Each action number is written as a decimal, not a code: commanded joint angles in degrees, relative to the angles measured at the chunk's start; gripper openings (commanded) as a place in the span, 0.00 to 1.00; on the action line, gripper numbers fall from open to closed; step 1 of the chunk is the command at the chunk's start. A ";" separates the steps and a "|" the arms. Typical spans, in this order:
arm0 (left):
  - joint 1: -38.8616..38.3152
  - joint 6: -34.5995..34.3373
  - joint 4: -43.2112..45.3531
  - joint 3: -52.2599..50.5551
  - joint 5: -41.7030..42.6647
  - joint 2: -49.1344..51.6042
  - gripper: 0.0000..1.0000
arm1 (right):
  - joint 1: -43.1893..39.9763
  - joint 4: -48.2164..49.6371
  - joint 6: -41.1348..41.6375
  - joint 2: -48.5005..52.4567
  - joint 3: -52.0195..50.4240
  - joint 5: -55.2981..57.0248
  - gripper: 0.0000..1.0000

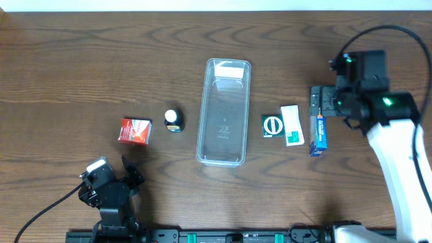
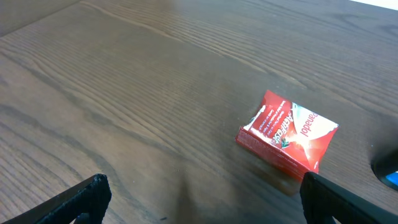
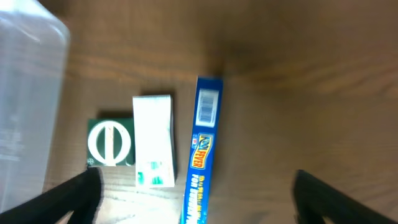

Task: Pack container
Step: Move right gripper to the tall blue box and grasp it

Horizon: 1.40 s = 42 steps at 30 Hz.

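The container [image 1: 224, 111], a long clear tray with a white label at its far end, lies empty mid-table; its edge shows in the right wrist view [image 3: 28, 93]. My right gripper [image 1: 320, 108] [image 3: 199, 202] hangs open above the far end of a narrow blue box [image 1: 318, 135] [image 3: 202, 149], which runs between the two fingers without touching them. Left of it lie a white box [image 1: 292, 125] [image 3: 153, 140] and a green box [image 1: 271, 125] [image 3: 111, 143]. My left gripper [image 1: 115, 177] [image 2: 205, 205] is open and holds nothing, just short of a red box [image 1: 135, 130] [image 2: 287, 139].
A small dark bottle with a white cap [image 1: 173, 120] stands between the red box and the container. The right arm's white link [image 1: 398, 155] and its cable run along the table's right side. The left arm's base [image 1: 111, 216] sits at the front edge.
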 commanded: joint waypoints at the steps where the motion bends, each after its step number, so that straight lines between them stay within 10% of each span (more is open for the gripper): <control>1: 0.35 0.76 0.04 -1.05 -0.33 -0.20 0.98 | -0.72 -1.05 3.19 5.53 0.68 -0.24 0.82; 6: 0.35 0.76 0.04 -1.05 -0.33 -0.20 0.98 | -1.09 -2.01 9.05 11.69 0.68 2.93 0.66; 17: 0.35 0.76 0.04 -1.05 -0.33 -0.20 0.98 | -1.07 0.68 10.19 12.92 -4.35 2.89 0.66; 32: 0.35 0.76 0.04 -1.05 -0.33 -0.20 0.98 | -1.07 5.29 10.16 10.97 -5.64 1.95 0.01; 42: 0.35 0.76 0.04 -1.05 -0.33 -0.20 0.98 | -0.68 5.79 15.32 -0.50 -0.63 -14.82 0.01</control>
